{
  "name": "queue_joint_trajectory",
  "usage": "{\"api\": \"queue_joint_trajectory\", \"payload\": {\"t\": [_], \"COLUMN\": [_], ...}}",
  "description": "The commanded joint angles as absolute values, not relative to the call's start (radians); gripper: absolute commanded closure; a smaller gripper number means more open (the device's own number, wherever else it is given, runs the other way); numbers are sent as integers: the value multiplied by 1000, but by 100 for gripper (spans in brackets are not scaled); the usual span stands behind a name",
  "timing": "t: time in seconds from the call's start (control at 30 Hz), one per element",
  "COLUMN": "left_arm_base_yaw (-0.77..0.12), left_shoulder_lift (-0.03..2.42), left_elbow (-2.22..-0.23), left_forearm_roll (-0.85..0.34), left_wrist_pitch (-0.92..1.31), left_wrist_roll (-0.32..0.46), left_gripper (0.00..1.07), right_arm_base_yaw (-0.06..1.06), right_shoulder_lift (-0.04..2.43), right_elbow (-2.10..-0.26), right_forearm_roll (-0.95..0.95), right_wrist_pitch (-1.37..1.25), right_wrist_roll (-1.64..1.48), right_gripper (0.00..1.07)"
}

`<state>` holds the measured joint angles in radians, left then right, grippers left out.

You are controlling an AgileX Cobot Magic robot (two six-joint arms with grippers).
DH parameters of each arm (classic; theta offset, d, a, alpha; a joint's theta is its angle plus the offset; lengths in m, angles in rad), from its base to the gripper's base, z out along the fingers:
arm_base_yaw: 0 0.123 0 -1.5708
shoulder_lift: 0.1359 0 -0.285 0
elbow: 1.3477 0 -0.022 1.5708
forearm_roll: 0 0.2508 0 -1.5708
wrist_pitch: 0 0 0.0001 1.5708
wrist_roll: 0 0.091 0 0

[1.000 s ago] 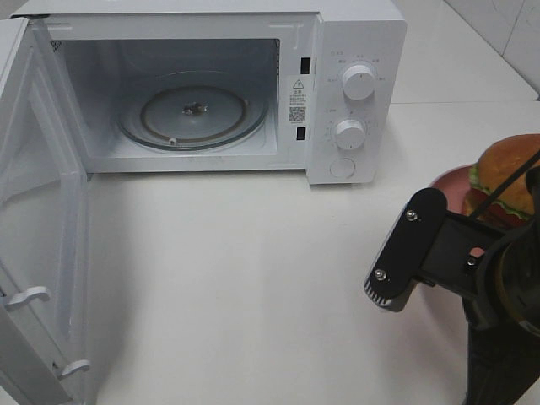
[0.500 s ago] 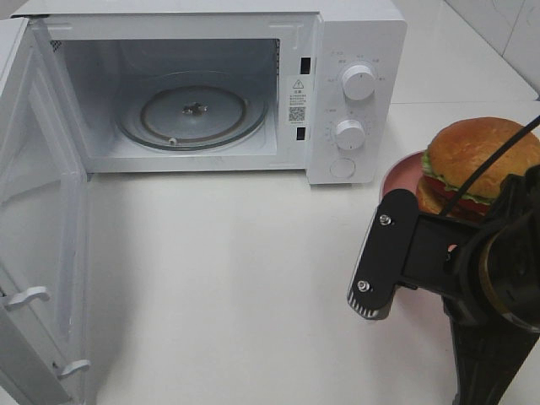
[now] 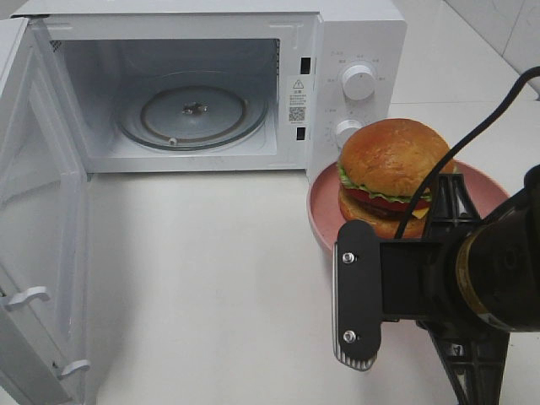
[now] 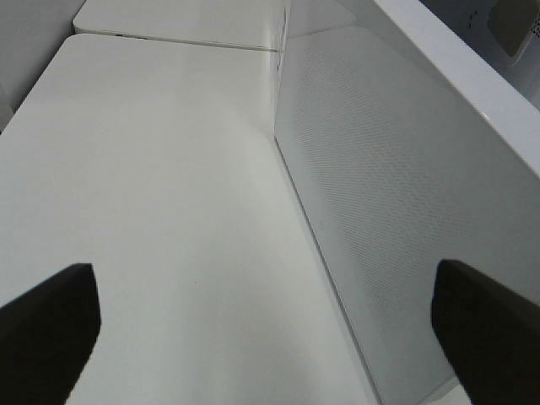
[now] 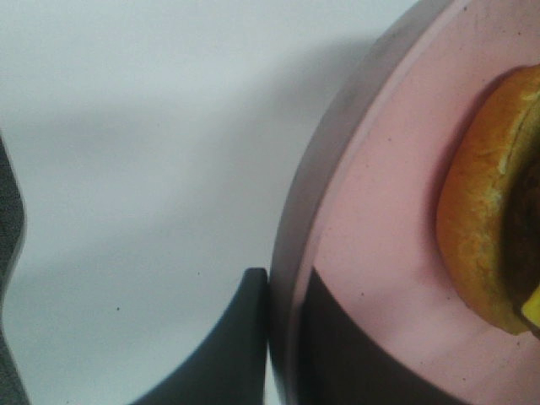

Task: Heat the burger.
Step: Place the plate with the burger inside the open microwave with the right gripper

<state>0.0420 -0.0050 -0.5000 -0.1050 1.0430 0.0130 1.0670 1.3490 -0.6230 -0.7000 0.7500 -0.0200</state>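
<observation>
**Operator:** Where is my burger, and what has hold of it?

**Spotter:** Your burger (image 3: 392,173) sits on the pink plate (image 3: 325,215), in front of the microwave's (image 3: 211,51) control panel and to the right of the cavity. Your right gripper (image 5: 283,337) is pinching the plate's rim, one finger inside the rim and one outside. The food itself goes untouched.

**Operator:** Why grip the rim?

**Spotter:** I judge it spares the bun from being squashed and lets the plate go in with the burger. The shadow beneath the plate suggests it is off the table (image 3: 211,295).

**Operator:** And my left gripper?

**Spotter:** Your left gripper (image 4: 270,337) is spread wide and holds nothing. It hangs beside a white dotted panel, which is probably the open door (image 3: 34,211), so it looks parked out of your path.

**Operator:** What comes next?

**Spotter:** The door is swung wide and the glass turntable (image 3: 194,114) has nothing on it. You likely carry the plate left and into the cavity. Hold it level, because a one-sided pinch could let the plate tip.
</observation>
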Motion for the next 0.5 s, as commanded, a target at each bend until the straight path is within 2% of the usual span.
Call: {"api": "queue_joint_trajectory", "payload": {"t": [0.03,0.5], "left_arm_base_yaw": [46,46], "left_shoulder_lift": [-24,-24], "left_elbow": [-498,-498], "left_forearm_roll": [-105,-105], "left_wrist_pitch": [1034,1034], "left_wrist_roll": [14,14], "left_gripper": [7,7], "right_arm_base_yaw": [1072,1068], "right_shoulder_lift": [1341,1341], "right_elbow": [-624,-624], "right_forearm_roll": [-760,-731], "right_wrist_pitch": [713,589], "right_wrist_roll": [-74,-365], "right_gripper": [107,107]}}
